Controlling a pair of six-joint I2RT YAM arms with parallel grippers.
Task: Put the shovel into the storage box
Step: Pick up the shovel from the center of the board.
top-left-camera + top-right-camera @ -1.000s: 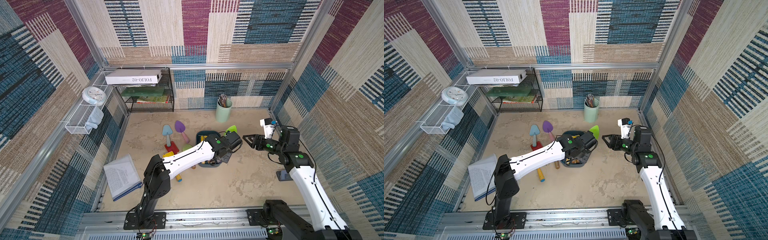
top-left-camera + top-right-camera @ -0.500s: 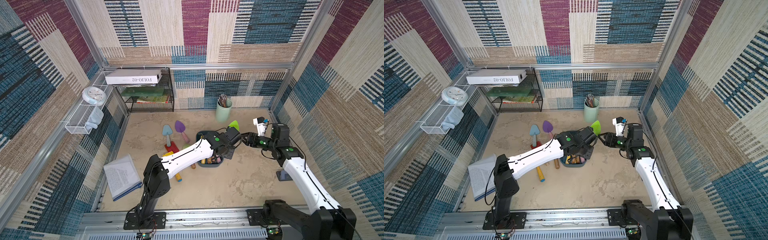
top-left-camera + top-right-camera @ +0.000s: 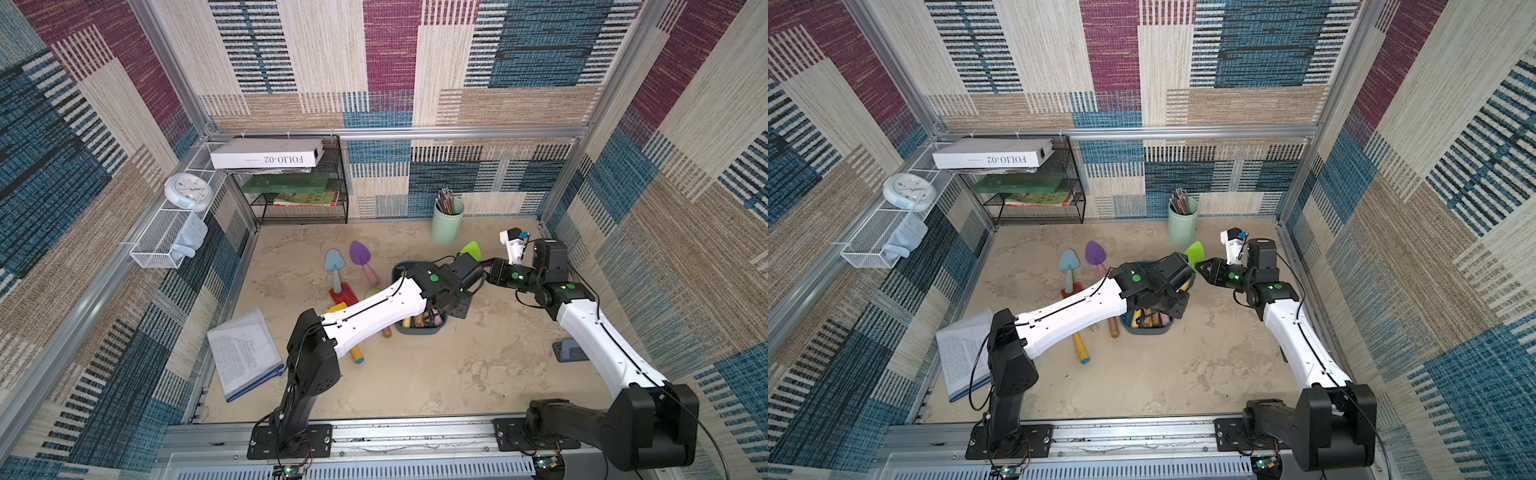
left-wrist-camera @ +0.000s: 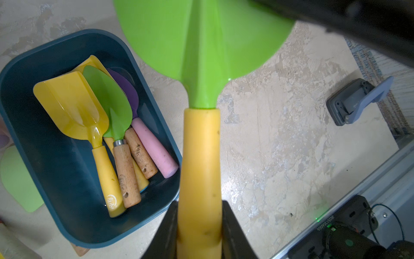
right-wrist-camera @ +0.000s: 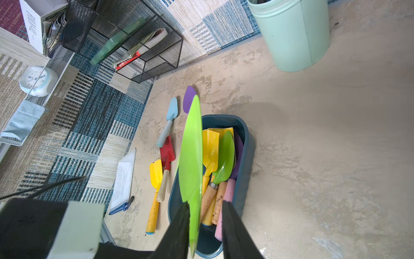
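Left wrist: 1 shovel (image 4: 199, 157) held; 5 handles (image 4: 126, 175) in storage box (image 4: 62, 177).

**A robot test cell dressed up as a corner of a home**

I work inside a booth of bare aluminium posts (image 3: 166, 62) whose walls are lined with patchwork carpet tiles (image 3: 390, 41). Both my arms (image 3: 374, 311) are bolted to a slotted metal rail (image 3: 415, 432) at the front edge of a stone-look table (image 3: 415, 382), which is lab build, not a lived-in room. The household things are set out like props: a black wire shelf (image 3: 303, 216) of books under a white box file (image 3: 266, 153), a clock (image 3: 188, 191) on a white wire rack (image 3: 158, 245), a mint cup (image 3: 446, 226), a plastic folder (image 3: 243, 353), and a storage box (image 4: 62, 170) with toy shovels (image 4: 71, 105).
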